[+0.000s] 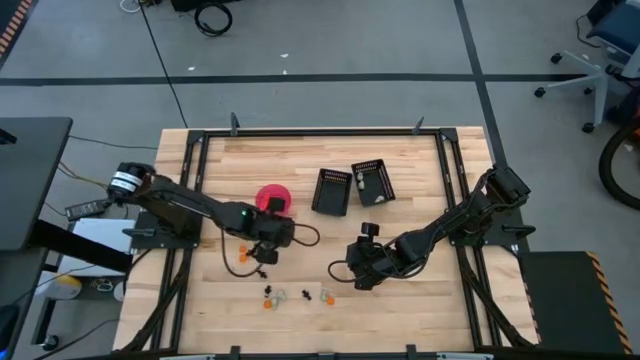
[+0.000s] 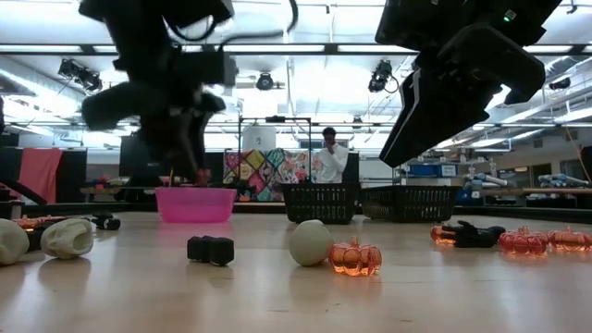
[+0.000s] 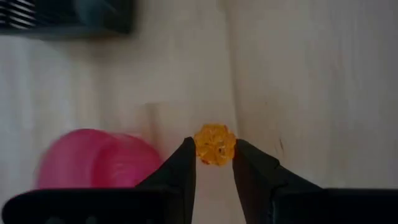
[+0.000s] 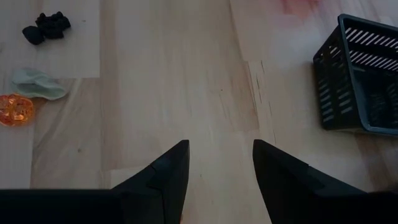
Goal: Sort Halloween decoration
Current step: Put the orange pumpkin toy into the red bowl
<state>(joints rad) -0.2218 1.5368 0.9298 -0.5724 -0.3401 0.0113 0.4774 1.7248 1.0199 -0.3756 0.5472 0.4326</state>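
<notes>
- Nearest the low camera, on the wooden bench (image 2: 296, 296): a black trinket (image 2: 210, 249), a pale round trinket (image 2: 311, 242) and a clear orange pumpkin trinket (image 2: 355, 256) touching it, all lying on the wood
- At the left edge of that view, two more pale trinkets (image 2: 67, 238); toward the right edge, a black trinket (image 2: 470, 233) among further orange pumpkins (image 2: 524, 240)
- From above, this loose scatter (image 1: 298, 296) sits near the front edge of the bench, between the two arms
- Left pincer (image 3: 214, 163) raised above the bench, clenched on a small orange trinket (image 3: 215, 144) held between its fingertips; pink bowl (image 3: 96, 158) just beside it below
- Top-down, the left pincer (image 1: 265, 250) hangs just in front of the pink bowl (image 1: 273, 199); another orange piece (image 1: 242, 252) lies close by on the wood
- Right pincer (image 4: 214, 163) released, fingers spread with bare wood between them, nothing held; it hovers above the bench centre-right (image 1: 362, 270)
- In the right wrist view: a black trinket (image 4: 46, 26), a pale one (image 4: 37, 83) and an orange one (image 4: 15, 109) grouped off to one side, a black slotted basket (image 4: 360, 78) on the other
- Farther back, two black slotted baskets (image 1: 332, 190) (image 1: 373, 182) side by side, right of the bowl
- Beyond the bench, a person (image 2: 328, 155) stands in the room
</notes>
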